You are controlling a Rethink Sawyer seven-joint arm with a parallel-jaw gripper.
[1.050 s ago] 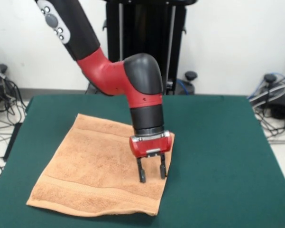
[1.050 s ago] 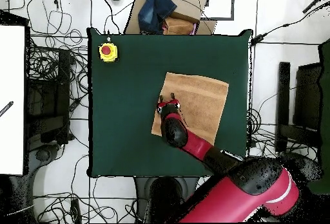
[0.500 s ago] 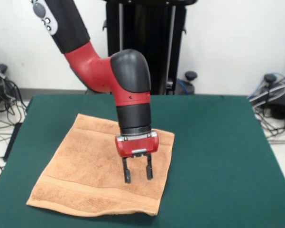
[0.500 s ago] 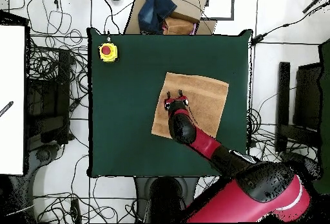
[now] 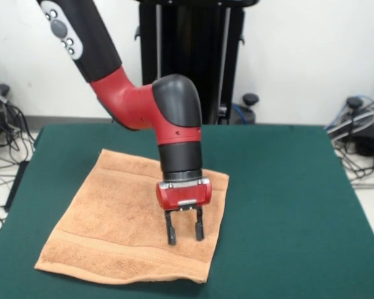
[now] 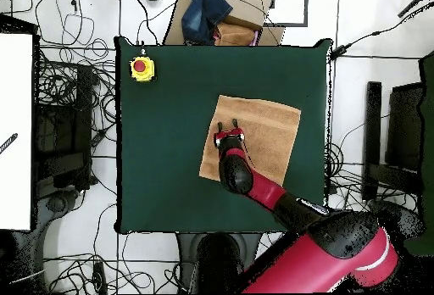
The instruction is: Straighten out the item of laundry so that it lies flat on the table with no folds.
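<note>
Looking at the terry towel [image 5: 127, 218]: it lies spread on the green table [image 5: 286, 212], one layer, four corners out, no fold visible from either camera. Woven band runs along the edge below and to the side of the gripper [image 5: 184, 235] in the front view. No label that I can make out.

Gripper is directly over the towel, pointing down at a slant, jaws parted with nothing between them. Tips sit close to the cloth; can't tell from the front whether they touch it.

Step, as I read it: flattening looks essentially complete, this is the check/retreat stage. The towel edge beyond the fingertips shows a slight ripple, maybe a curl, not a real fold. Next move probably calls for lifting straight up clear of the pile so the tips don't drag loops and re-wrinkle it; if that edge needs work, pinch the corner just past the gripper and pull outward, low.

View differences:
- Front: shows the jaw gap, the band and terry texture, and gripper height over the cloth.
- Overhead: shows the towel [image 6: 252, 139] outline as a slightly skewed quad, gripper [image 6: 230, 130] over the side of it, and a yellow box with a red button [image 6: 141, 69] well away at a table corner. Arm hides part of the towel there.
</note>
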